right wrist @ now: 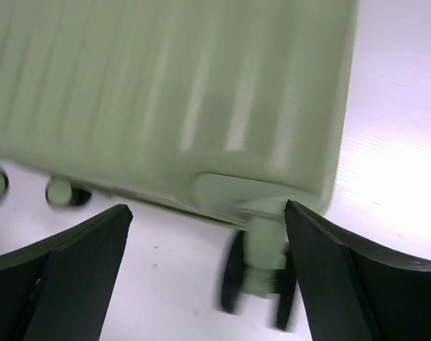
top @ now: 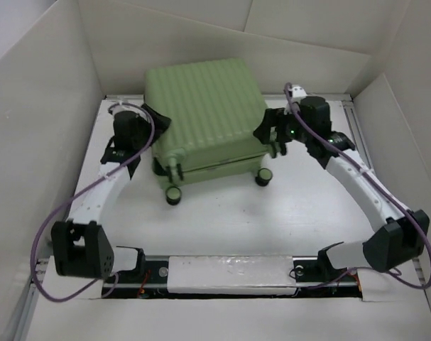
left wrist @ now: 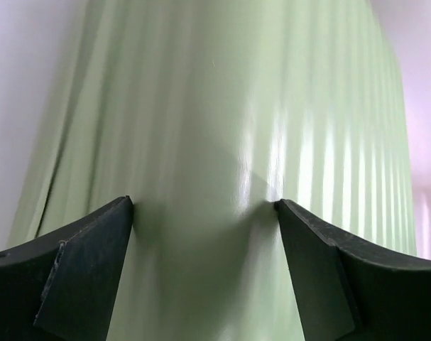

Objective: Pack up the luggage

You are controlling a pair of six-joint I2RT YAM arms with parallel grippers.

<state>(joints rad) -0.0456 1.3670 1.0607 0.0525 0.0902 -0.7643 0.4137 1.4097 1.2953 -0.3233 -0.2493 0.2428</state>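
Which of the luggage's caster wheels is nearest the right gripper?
The wheel at the near right corner of the luggage, close beside the right gripper. Of the other visible wheels, two sit at the near left corner, across the case.

The left arm [top: 101,192] and right arm [top: 361,181] have white links and black joints. A purple cable [top: 37,241] trails each. The left gripper [left wrist: 204,204] is black.

A white table [top: 222,227] sits boxed in by plain pale walls [top: 30,106] under even light.
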